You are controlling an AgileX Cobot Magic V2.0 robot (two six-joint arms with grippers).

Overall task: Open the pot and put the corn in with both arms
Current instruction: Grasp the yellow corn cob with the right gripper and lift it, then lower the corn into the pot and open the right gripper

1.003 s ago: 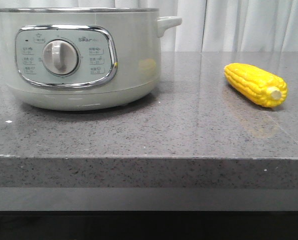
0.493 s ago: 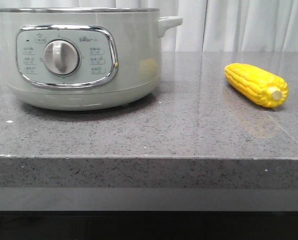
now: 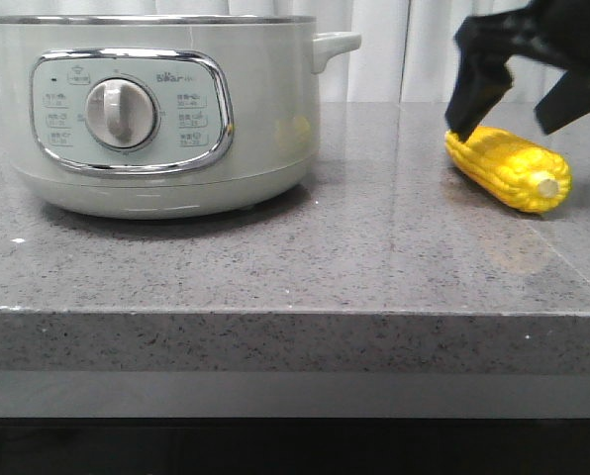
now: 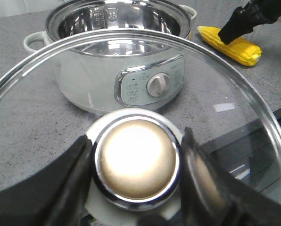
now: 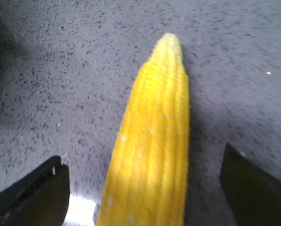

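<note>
The pot stands at the left of the counter. In the left wrist view the pot is open, showing its bare steel inside. My left gripper is shut on the lid's round metal knob and holds the glass lid up, away from the pot on its panel side; it is out of the front view. The corn lies on the counter at the right. My right gripper is open just above the corn, one finger on each side, not touching it.
The grey speckled counter has its front edge close to the camera. White curtains hang behind. The pot's right lug handle sticks out toward the corn.
My right gripper has come into the front view from the upper right and now hangs open over the corn. The pot and the corn have not moved.
</note>
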